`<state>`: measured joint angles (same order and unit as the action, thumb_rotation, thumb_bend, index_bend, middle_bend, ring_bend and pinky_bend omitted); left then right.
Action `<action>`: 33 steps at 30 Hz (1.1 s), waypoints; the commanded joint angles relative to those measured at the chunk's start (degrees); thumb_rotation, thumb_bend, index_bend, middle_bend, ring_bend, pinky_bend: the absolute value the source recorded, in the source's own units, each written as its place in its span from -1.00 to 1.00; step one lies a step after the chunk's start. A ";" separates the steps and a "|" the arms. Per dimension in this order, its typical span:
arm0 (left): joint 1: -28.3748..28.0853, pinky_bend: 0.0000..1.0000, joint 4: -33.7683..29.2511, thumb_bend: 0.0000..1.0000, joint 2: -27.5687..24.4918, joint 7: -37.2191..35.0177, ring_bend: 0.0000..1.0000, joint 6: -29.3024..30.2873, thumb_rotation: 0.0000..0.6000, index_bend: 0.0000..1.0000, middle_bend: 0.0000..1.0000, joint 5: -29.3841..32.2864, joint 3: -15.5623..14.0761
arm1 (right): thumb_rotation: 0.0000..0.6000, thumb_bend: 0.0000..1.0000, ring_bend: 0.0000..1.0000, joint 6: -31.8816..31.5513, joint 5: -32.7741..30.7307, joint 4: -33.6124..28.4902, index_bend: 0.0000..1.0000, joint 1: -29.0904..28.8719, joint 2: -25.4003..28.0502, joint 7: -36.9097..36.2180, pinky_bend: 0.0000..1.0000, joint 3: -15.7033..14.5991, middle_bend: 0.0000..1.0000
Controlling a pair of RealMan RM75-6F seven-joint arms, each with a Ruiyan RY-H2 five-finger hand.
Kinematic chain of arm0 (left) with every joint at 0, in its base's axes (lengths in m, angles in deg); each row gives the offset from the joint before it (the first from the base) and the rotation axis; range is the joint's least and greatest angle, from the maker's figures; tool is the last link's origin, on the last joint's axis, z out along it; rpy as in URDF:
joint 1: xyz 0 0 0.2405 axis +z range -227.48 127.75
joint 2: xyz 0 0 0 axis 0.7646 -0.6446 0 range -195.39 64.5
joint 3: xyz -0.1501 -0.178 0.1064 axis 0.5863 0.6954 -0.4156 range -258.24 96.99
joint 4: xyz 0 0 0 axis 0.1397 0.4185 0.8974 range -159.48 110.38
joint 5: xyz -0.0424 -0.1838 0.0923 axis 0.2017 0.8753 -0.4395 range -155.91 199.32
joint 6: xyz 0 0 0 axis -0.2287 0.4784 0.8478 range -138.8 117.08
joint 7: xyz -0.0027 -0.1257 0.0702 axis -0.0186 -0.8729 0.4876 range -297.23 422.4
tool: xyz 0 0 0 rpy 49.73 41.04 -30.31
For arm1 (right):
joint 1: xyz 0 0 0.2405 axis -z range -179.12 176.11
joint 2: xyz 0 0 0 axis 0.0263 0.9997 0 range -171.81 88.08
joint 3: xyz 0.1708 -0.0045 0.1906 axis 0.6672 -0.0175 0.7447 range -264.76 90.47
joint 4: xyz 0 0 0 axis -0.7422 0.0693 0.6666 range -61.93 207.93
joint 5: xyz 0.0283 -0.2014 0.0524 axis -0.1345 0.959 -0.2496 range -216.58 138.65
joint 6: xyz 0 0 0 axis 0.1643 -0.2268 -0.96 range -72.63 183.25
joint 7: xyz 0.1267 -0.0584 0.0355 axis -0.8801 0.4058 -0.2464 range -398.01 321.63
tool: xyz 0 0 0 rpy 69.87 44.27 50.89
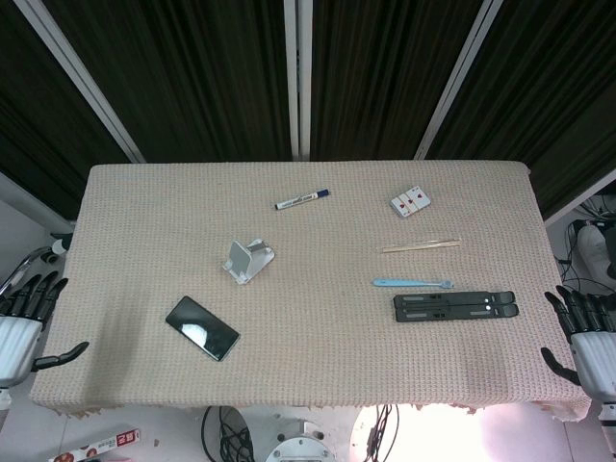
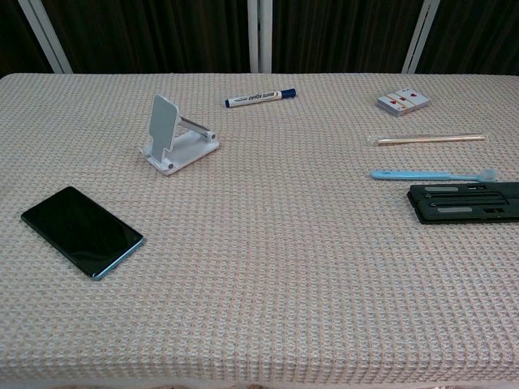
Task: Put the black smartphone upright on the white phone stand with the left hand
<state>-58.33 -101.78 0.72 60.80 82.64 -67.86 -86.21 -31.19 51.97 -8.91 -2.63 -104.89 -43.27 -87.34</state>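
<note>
Black smartphone [image 2: 82,231] flat near front-left edge; white phone stand [image 2: 173,136] well apart.

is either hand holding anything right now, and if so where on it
Nothing is held. The left hand and right hand hang open off the table's ends, and the black smartphone lies flat on the cloth, apart from the white phone stand.

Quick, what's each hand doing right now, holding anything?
Left hand: open, holding nothing, at the table's edge.
Right hand: open, holding nothing, at the opposite edge.
</note>
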 commanded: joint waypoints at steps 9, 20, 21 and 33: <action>0.25 -0.58 0.25 -0.88 -0.48 -0.83 -0.92 -1.92 -1.00 -0.92 -0.91 -1.79 0.67 | 1.00 -0.58 -1.00 -0.52 -0.59 -0.40 -1.00 0.40 0.17 0.42 -1.00 0.18 -1.00; -6.14 -0.57 -1.72 -0.87 -3.58 4.51 -0.91 -9.06 -0.12 -0.93 -0.92 -10.79 -0.35 | 1.00 -0.58 -1.00 -1.13 -1.52 -1.35 -1.00 0.07 1.91 -0.74 -1.00 1.57 -1.00; -7.13 -0.57 -2.01 -0.87 -3.72 5.65 -0.91 -10.24 0.05 -0.94 -0.92 -11.87 -0.51 | 1.00 -0.58 -1.00 -1.34 -1.48 -1.61 -1.00 0.05 2.19 -0.99 -1.00 1.71 -1.00; -20.11 -0.57 -11.87 -0.87 -1.86 15.36 -0.90 -28.28 0.80 -0.95 -0.93 -19.52 -0.28 | 1.00 -0.58 -1.00 -2.91 -1.82 -2.99 -1.00 0.33 4.03 -2.25 -1.00 2.71 -1.00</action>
<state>-76.19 -111.66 -2.26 74.31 57.19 -86.71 -86.82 -34.06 50.12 -11.86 -2.29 -100.89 -45.49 -84.65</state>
